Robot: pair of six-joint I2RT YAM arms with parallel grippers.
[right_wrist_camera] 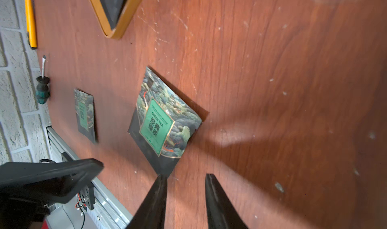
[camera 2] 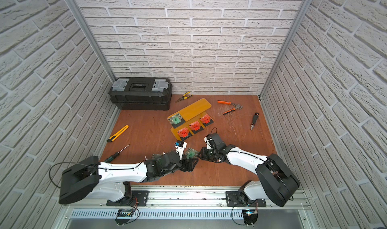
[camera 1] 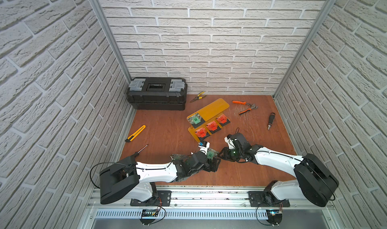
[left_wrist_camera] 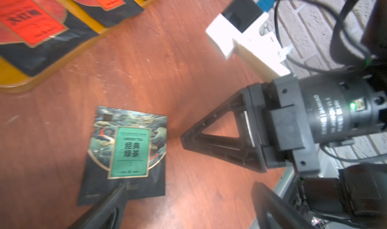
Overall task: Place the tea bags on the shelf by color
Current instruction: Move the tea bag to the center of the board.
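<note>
Reddish wooden tabletop (camera 1: pixel 167 133) under toolbox (camera 1: pixel 157 93), amber shelf (camera 1: pixel 211 110), scattered tools (camera 1: pixel 135 133), two green tea bags (right_wrist_camera: pixel 165 121)

Both top views look steeply down from high over the near edge toward the white brick back wall (camera 1: pixel 209 39), covering the whole reddish-brown wooden tabletop (camera 1: pixel 167 129). Each wrist view hangs close over it, and both share one flat green-labelled tea sachet (left_wrist_camera: pixel 127 152) (right_wrist_camera: pixel 163 123).

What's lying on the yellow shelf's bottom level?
Three orange-red tea bags lie in a row on the lower plate. The upper plate covers their back edges and anything farther in.
</note>
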